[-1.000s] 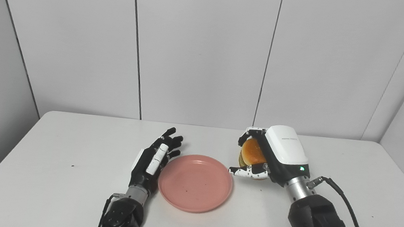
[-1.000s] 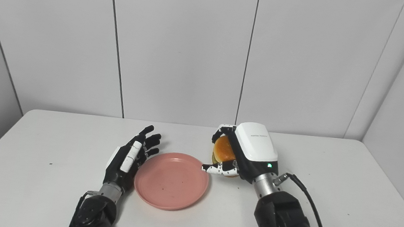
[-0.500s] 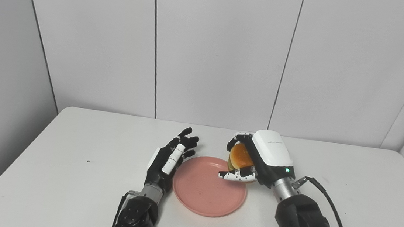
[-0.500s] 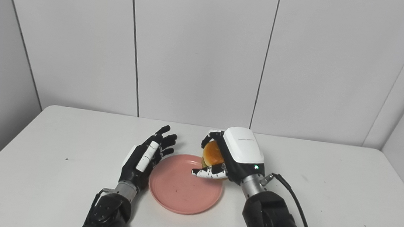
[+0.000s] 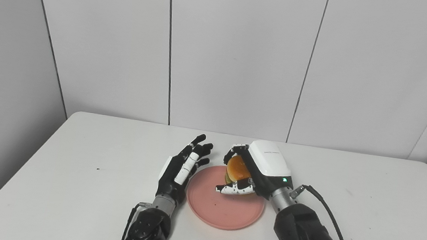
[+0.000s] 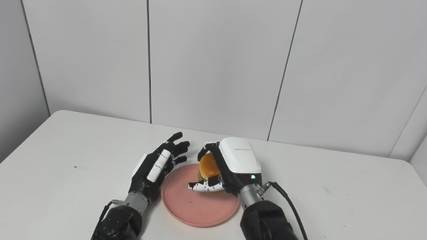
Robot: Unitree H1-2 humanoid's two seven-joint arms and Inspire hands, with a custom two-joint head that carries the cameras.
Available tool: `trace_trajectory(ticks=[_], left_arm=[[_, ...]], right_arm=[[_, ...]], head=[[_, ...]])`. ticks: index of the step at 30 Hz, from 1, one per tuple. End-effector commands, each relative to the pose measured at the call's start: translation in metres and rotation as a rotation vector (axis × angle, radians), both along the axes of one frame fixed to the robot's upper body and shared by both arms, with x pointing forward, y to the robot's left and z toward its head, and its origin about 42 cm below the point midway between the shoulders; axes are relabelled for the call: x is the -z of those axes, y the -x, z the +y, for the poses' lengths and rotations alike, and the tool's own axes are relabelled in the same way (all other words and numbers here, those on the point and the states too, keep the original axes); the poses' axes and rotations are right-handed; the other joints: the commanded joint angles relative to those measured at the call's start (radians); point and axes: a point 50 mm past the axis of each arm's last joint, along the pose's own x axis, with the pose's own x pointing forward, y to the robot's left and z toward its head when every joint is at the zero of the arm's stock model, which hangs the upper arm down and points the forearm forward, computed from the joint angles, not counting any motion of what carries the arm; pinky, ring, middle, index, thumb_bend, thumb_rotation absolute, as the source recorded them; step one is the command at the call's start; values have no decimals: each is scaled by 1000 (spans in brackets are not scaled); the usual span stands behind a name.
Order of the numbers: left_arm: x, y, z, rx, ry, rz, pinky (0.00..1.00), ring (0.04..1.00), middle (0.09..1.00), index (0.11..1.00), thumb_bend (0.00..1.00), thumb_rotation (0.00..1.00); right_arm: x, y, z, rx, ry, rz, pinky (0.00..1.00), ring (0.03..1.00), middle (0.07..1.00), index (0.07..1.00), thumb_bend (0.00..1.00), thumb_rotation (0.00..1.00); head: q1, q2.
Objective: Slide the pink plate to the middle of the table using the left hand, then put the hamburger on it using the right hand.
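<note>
While the pink plate [image 5: 224, 207] lies flat near the middle of the white table [image 5: 75, 169], the hamburger [image 5: 237, 169] is held above the far part of the plate by the right hand [image 5: 257, 173]. The fingers [image 5: 234, 150] of that hand are curled over the top of the orange bun, and the white and black thumb [image 5: 230, 189] is tucked under it, so the hamburger is clamped between them. A bit of green can be seen at the lower edge of the bun. Whether the hamburger touches the plate cannot be told. A small green light is lit on the wrist end of the right hand, and a black cable [image 5: 329, 221] is looped beside the right arm. The left hand [image 5: 181, 170] is kept just beside the left rim of the plate, with its palm turned toward the plate and its black fingers [image 5: 200, 147] spread apart and pointing away from the robot. Nothing is held in it. Whether it touches the rim cannot be told. A few tiny dark specks are seen on the plate and on the table. Grey wall panels [image 5: 235, 51] are seen behind the table.
</note>
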Motion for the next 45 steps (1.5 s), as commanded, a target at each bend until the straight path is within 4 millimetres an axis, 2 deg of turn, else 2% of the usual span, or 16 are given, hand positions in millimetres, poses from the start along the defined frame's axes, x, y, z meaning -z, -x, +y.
trace_trajectory(ticks=[1, 7, 15, 22, 27, 41, 44, 45], left_arm=[[-6, -2, -5, 3, -4, -39, 840, 885, 835, 849, 985, 774], [-5, -1, -2, -9, -8, -41, 844, 879, 848, 844, 996, 775], [-6, 1, 1, -15, 2, -48, 822, 873, 853, 842, 946, 747], [-7, 1, 3, -11, 8, -45, 831, 877, 817, 839, 947, 744], [-8, 1, 6, -17, 1, -48, 808, 852, 789, 831, 962, 751], [-10, 0, 7, -14, 2, -42, 806, 844, 794, 835, 977, 747], [-10, 0, 8, -15, -6, -48, 784, 837, 793, 837, 968, 756], [-10, 0, 8, -14, -9, -54, 752, 833, 795, 841, 949, 762]], right_arm=[[-37, -6, 17, -64, -43, -104, 192, 244, 314, 475, 501, 160], [-33, -8, 30, -93, -34, -87, 175, 230, 304, 475, 499, 159], [-19, -7, 33, -105, -8, -47, 194, 255, 333, 479, 500, 160], [0, -11, 30, -100, 1, -22, 222, 286, 369, 487, 500, 155], [14, -17, 28, -94, 12, 0, 197, 259, 332, 479, 500, 155], [31, -25, 20, -62, 44, 2, 202, 269, 357, 477, 504, 173], [32, -25, 17, -66, 30, 6, 234, 320, 419, 485, 506, 182], [32, -24, 16, -68, 36, 11, 299, 396, 496, 554, 651, 443]], head=[[3, 1], [7, 2], [8, 7], [10, 8], [6, 9], [4, 13], [2, 11], [2, 11]])
